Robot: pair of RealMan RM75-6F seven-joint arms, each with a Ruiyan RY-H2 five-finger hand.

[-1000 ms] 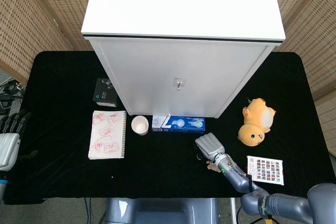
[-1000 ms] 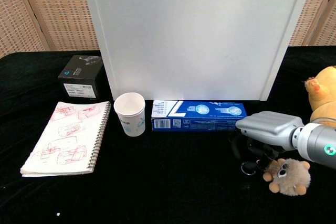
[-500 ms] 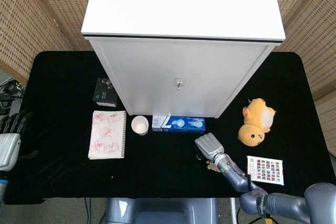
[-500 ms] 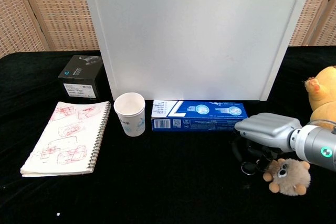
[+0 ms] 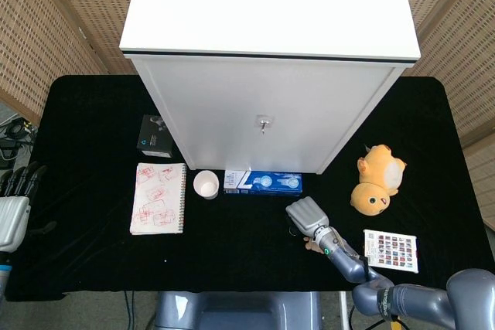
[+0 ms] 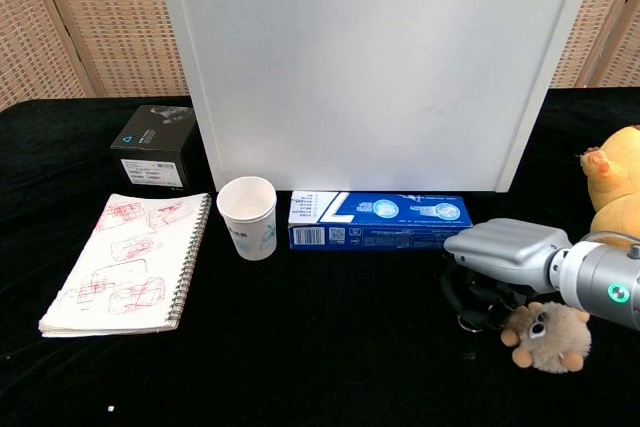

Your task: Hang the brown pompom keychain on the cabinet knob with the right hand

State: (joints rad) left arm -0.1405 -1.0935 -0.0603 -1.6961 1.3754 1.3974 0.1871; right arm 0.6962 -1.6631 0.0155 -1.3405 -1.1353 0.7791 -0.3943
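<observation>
The brown pompom keychain lies on the black table at the front right, its metal ring pointing left. In the head view only a bit of the pompom shows beside my wrist. My right hand hovers palm-down right over the ring, with its dark fingers curled down onto the ring and strap. The frames do not show whether they hold it. From above, the right hand sits in front of the white cabinet. The small metal cabinet knob is higher up on the door. My left hand rests at the far left edge, holding nothing.
A blue box, a paper cup and a spiral notebook lie along the cabinet's front. A black box stands at the left. An orange plush toy and a printed card lie to the right of my hand.
My right hand has edged slightly left over the keyring, and the pompom has not moved. The left hand has not moved.
</observation>
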